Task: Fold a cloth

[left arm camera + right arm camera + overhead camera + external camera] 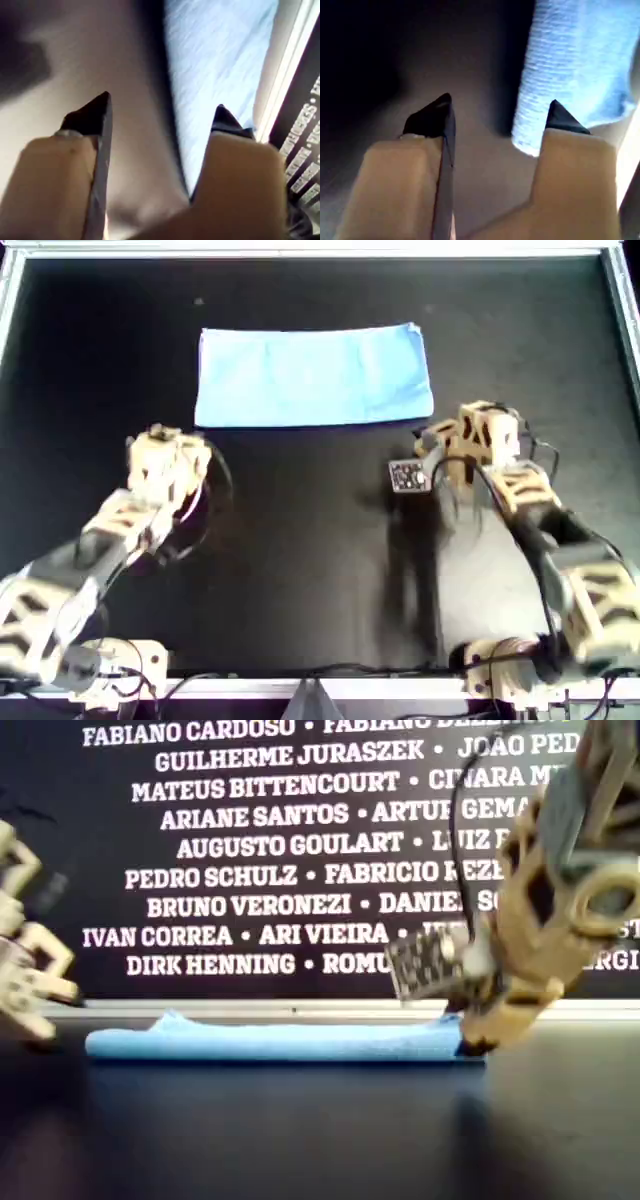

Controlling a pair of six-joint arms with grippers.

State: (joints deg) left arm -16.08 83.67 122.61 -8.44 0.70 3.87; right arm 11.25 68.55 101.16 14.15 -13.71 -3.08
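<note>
The light-blue cloth (315,375) lies as a wide rectangle on the black table, toward the far side. It also shows in the exterior view (280,1042). My first gripper (165,440) is open and empty, below and to the left of the cloth's lower left corner in the overhead view. Its wrist view has the cloth (220,65) beyond the open gripper (162,102). My second gripper (432,435) is open and empty, low by the cloth's lower right corner. Its wrist view shows that cloth end (575,60) close beside one fingertip (555,112) of the gripper (499,100).
A white rail (300,250) frames the black table. A banner with white names (300,850) stands behind the far rail. A small patterned tag (407,477) hangs on the second arm. Cables trail from both arms near the front edge.
</note>
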